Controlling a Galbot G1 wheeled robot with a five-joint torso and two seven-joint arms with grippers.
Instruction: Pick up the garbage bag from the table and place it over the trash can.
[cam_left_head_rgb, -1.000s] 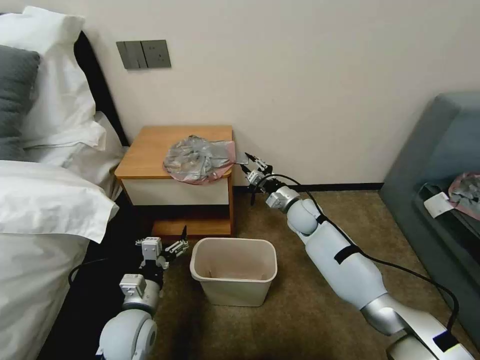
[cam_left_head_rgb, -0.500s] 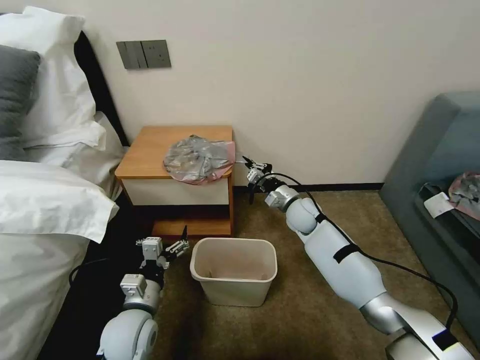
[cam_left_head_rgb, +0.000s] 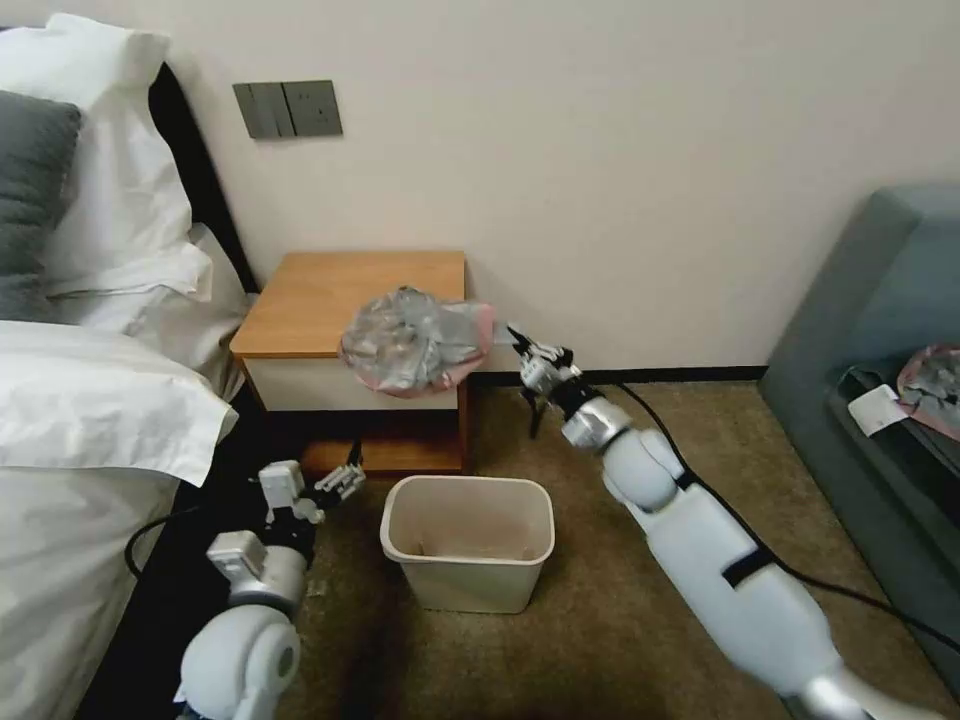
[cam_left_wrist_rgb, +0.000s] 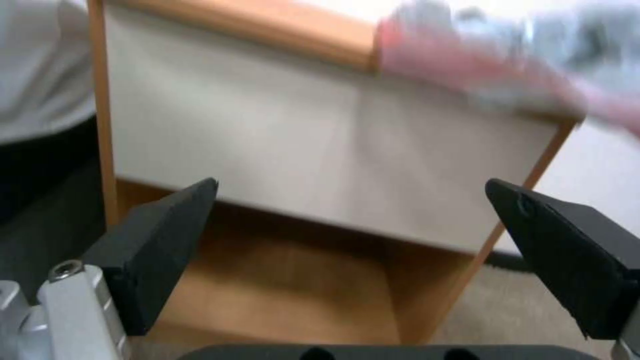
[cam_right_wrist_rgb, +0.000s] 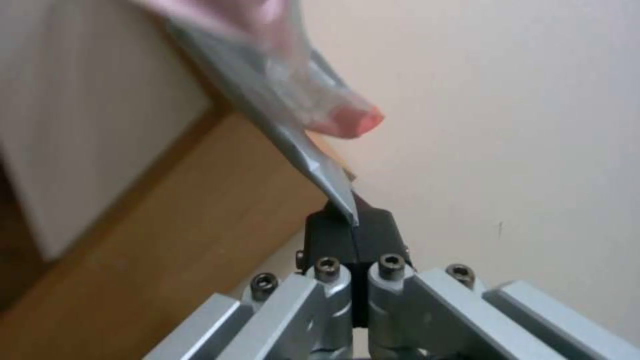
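1. Garbage bag (cam_left_head_rgb: 418, 339): overhangs the worktop's (cam_left_head_rgb: 320, 300) front right corner; we judge a slow, level pull keeps the thin plastic whole.
2. Right end effector (cam_left_head_rgb: 524, 349): clamped on the bag's edge; arm stretched forward beside the worktop.
3. Left end effector (cam_left_head_rgb: 337, 481): fingers apart; low, left of the trash can (cam_left_head_rgb: 467, 541).

thin translucent grey plastic garbage bag with pink-red rim (cam_left_head_rgb: 418, 338): wrinkly, slight sheen; small square nightstand table (cam_left_head_rgb: 330, 295): orange-brown wood top, smooth satin, drawer front white and matt; cream-beige rectangular plastic trash can (cam_left_head_rgb: 467, 540): smooth, dull, rolled rim; brown floor carpet (cam_left_head_rgb: 600, 620): rough short pile; right gripper (cam_right_wrist_rgb: 351, 220): brushed grey metal links with dark screws, matt black pads pressed onto a bag edge; left gripper (cam_left_wrist_rgb: 353, 240): matt black rubbery pads spread wide, metal bracket; arm shells glossy white plastic.
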